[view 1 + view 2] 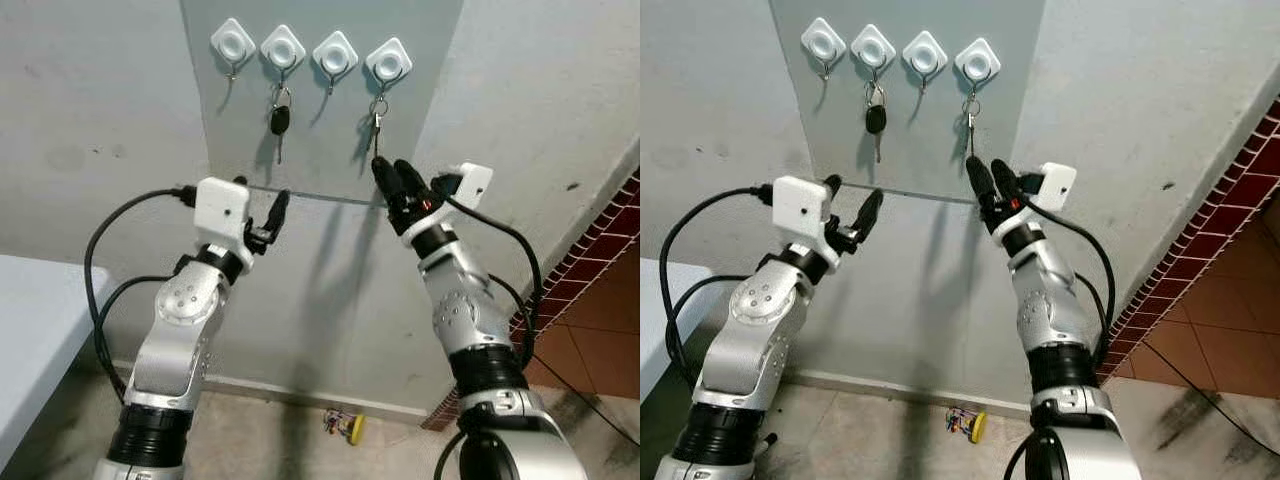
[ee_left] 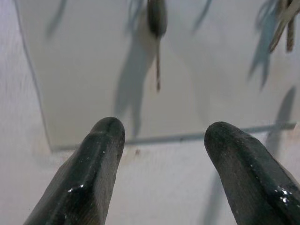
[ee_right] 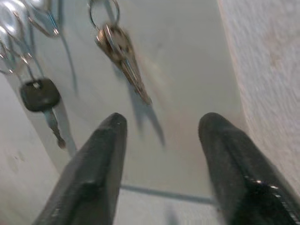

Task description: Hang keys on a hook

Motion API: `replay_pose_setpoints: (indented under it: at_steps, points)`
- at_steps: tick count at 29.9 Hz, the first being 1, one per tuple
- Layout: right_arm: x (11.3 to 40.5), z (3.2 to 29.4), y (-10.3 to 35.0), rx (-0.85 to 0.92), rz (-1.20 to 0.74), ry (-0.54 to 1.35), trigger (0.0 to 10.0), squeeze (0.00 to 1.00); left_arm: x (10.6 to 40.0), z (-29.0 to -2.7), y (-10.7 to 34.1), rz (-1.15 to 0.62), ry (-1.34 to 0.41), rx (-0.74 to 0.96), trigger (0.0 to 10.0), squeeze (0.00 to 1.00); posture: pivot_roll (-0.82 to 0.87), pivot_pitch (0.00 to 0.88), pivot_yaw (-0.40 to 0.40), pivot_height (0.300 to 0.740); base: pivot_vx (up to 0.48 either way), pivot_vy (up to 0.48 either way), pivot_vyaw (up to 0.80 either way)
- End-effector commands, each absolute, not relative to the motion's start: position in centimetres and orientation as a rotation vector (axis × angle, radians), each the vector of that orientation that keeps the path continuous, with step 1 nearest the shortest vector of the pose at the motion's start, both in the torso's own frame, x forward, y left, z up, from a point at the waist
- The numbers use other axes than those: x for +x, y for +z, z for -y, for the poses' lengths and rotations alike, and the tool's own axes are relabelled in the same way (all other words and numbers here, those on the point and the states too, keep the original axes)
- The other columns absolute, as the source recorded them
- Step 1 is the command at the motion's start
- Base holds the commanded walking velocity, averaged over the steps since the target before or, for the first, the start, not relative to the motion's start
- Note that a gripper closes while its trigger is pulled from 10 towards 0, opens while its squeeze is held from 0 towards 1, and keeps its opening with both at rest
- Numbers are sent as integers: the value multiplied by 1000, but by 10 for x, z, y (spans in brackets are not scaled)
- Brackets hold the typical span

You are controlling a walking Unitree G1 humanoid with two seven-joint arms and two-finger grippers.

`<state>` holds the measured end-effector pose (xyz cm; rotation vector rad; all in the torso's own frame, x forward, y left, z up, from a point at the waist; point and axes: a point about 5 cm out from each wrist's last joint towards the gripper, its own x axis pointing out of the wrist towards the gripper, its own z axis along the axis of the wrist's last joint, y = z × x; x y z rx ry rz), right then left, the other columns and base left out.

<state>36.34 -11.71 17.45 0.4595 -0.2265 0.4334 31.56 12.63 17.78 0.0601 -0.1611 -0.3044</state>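
Four white hooks sit in a row on a grey wall panel [image 1: 320, 150]. A black-headed key [image 1: 281, 120] hangs from the second hook [image 1: 283, 47]. A bunch of metal keys [image 1: 377, 125] hangs from the fourth hook [image 1: 388, 62]. My right gripper [image 1: 389, 165] is raised just below that bunch, open, with nothing between its fingers. The right wrist view shows the metal keys [image 3: 119, 51] a short way beyond the fingertips. My left gripper [image 1: 262, 190] is open and empty at the panel's lower edge, below the black key [image 2: 157, 18].
A white table [image 1: 30, 330] stands at the left. A small colourful object [image 1: 345, 425] lies on the floor by the skirting. A red tiled wall [image 1: 590, 260] runs along the right. The first hook [image 1: 233, 42] and third hook [image 1: 335, 53] are bare.
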Motion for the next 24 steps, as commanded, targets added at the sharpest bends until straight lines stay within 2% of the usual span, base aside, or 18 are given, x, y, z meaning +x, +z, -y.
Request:
replay_pose_setpoints:
  at_steps: [1,6,7,9,18,24]
  points:
    - [362,118,180,433,258,437,10000,1000,316,-127,173,148,-295,31,10000,0,-93,0,-45,740,0,0,0]
    - [361,118,180,432,258,436,10000,1000,316,-127,173,149,-293,31,10000,0,-93,0,-45,740,0,0,0]
    - [350,120,146,319,167,380,10000,1000,313,-137,142,67,-220,-68,10000,0,-103,0,-49,740,0,0,0]
    - [342,122,129,271,124,350,10000,1000,311,-143,129,43,-181,-95,10000,0,-104,0,-49,740,0,0,0]
    - [336,127,115,256,86,331,10000,1000,312,-152,113,-2,-136,-91,10000,0,-105,0,-48,740,0,0,0]
    - [325,136,76,171,-36,283,10000,1000,309,-154,76,-84,-110,-65,10000,0,-105,0,-45,740,0,0,0]
